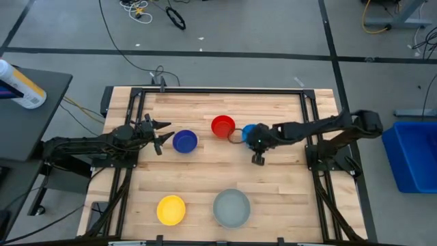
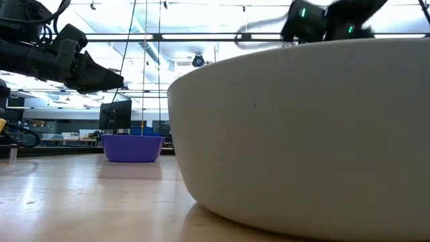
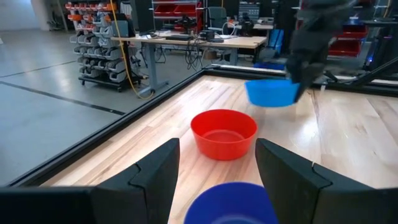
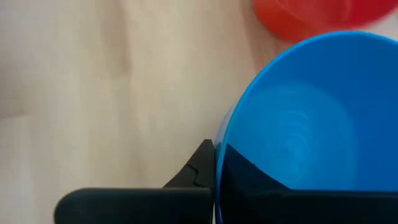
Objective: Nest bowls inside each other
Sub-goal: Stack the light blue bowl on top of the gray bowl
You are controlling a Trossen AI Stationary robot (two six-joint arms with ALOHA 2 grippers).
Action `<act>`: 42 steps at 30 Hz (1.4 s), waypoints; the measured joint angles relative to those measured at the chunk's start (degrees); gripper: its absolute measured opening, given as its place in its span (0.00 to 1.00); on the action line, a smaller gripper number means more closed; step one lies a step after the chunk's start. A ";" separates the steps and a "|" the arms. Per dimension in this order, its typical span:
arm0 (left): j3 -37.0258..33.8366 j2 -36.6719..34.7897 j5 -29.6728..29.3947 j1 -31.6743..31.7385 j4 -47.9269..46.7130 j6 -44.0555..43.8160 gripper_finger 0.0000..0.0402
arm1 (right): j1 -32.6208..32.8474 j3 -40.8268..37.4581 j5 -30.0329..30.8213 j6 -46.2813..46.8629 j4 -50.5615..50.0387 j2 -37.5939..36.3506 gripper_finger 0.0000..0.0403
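Note:
Five bowls show on the wooden table. The dark blue bowl (image 1: 185, 141) stands left of centre, just in front of my open left gripper (image 1: 164, 134), which points level at it. The red bowl (image 1: 223, 126) rests at the middle. Just right of the red bowl is the light blue bowl (image 1: 247, 130), with my right gripper (image 1: 254, 139) shut on it. The yellow bowl (image 1: 171, 210) and the larger grey bowl (image 1: 232, 208) stand near the front edge. My right gripper holds the light blue bowl by its rim (image 4: 219, 163), one finger outside the wall (image 4: 198, 169) and the other inside the bowl. The fingers slant down from the table's right side. In the left wrist view the bowl (image 3: 272, 92) hangs clear of the table, mouth up.
The table's raised black frame (image 1: 218, 89) runs along its edges. In the low view the grey bowl (image 2: 302, 134) fills the foreground and hides most of the table behind it. Bare wood lies between the two rows of bowls.

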 joint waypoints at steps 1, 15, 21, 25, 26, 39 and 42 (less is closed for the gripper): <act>0.00 -0.02 -0.08 -0.01 0.02 0.02 0.55 | 1.78 1.23 1.06 0.87 -1.45 -0.36 0.00; 0.07 0.00 -2.08 -0.02 -0.54 -0.12 0.54 | 22.61 18.74 3.50 9.44 -5.00 4.21 0.00; 0.09 0.00 -2.43 0.00 -0.63 0.23 0.52 | 26.66 23.52 1.29 12.98 -4.80 12.86 0.00; 0.09 -0.02 -2.47 0.00 -0.66 -0.07 0.52 | 28.23 26.10 -1.48 14.24 -4.55 17.63 0.00; 0.09 -0.02 -2.47 0.00 -0.67 -0.15 0.52 | 28.59 26.74 -1.56 14.48 -4.49 18.42 0.00; 0.04 0.00 -2.49 0.00 -0.73 -1.21 0.52 | 34.66 33.39 -0.73 19.10 -0.40 20.88 0.00; 0.02 0.00 -2.50 0.00 -0.73 -1.23 0.52 | 35.13 33.50 -0.10 19.99 2.27 22.43 0.00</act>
